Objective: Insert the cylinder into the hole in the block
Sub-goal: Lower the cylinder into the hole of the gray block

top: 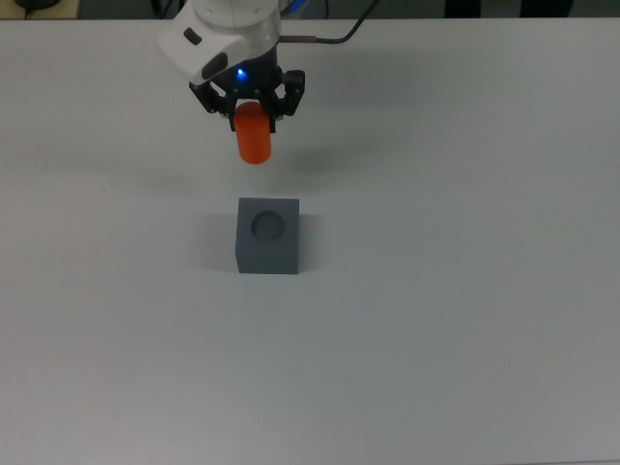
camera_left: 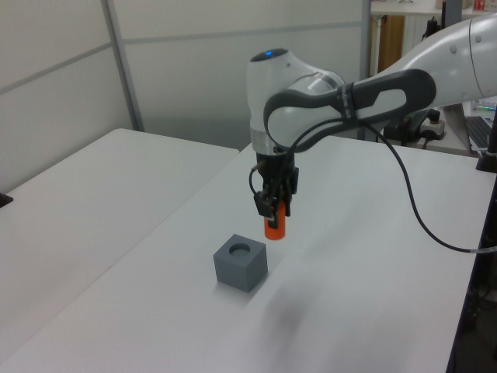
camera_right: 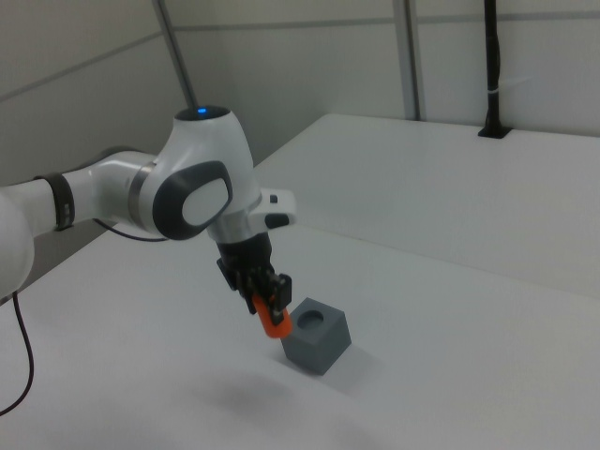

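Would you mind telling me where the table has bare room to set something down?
The white table is bare all round the grey block: the top view's left, right and whole lower part. The only crowded strip lies above the block, where the hand holds the orange cylinder aloft.

White tables [camera_left: 116,194], pale panelled walls [camera_left: 233,62]
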Action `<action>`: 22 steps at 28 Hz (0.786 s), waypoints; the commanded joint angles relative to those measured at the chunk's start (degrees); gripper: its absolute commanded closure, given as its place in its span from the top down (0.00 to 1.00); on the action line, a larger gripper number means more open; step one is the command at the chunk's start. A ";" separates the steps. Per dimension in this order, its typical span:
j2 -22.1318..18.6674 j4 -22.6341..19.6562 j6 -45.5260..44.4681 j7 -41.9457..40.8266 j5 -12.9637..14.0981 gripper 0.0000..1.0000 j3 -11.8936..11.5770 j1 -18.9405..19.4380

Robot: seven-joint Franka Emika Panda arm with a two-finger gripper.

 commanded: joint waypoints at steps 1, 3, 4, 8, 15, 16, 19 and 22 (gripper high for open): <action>7.85 9.61 -1.79 -0.51 0.17 0.16 -0.11 0.44; 9.88 11.90 -1.79 -0.50 0.17 0.16 -0.11 0.44; 11.54 13.47 -1.71 -0.50 0.17 0.16 -0.11 0.52; 13.84 15.07 -1.00 -0.59 0.17 0.16 -0.11 0.61; 16.04 15.95 -0.57 -0.59 -0.09 0.16 -0.11 0.70; 16.47 15.95 -0.48 -0.59 -0.09 0.16 -0.11 0.70; 16.83 15.95 0.49 -0.59 -0.09 0.16 -0.03 0.70; 17.44 15.95 2.59 -0.50 0.00 0.17 -0.03 0.70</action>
